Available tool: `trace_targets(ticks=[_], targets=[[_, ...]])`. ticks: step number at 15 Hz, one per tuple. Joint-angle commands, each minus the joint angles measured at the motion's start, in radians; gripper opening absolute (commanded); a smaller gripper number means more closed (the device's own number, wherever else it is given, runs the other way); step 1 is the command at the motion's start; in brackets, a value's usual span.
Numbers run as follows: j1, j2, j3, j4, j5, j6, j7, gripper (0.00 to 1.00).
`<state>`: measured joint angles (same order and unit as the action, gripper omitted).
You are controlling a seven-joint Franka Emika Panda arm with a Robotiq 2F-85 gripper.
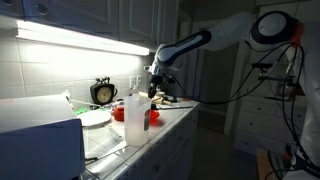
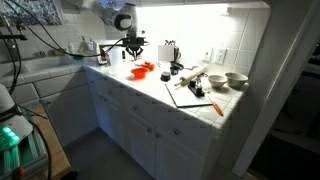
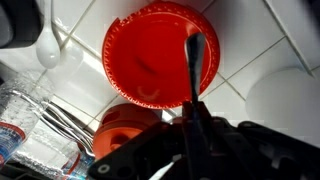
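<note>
Red dishes — two; black utensil — one

Nothing here can be read from where I stand. The plastic bottle at the edge of the wrist view carries a label with a red and blue patch, but the print on it is a blur. In an exterior view the round clock against the tiled wall shows a pale dial, and its numerals are too small to make out. No brand, number or sign is legible anywhere else on the counter or the cabinets.
</note>
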<state>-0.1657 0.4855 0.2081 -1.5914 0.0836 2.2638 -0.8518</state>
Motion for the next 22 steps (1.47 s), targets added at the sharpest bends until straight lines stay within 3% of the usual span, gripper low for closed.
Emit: trace_targets(ticks=[1,13,22], targets=[[0.014,-0.028,-0.010,0.005,0.042,-0.046,-0.043,0.02],[0.041,-0.073,-0.011,0.001,0.046,-0.068,-0.071,0.02],[0.053,-0.097,-0.019,0.015,0.062,-0.169,-0.106,0.02]])
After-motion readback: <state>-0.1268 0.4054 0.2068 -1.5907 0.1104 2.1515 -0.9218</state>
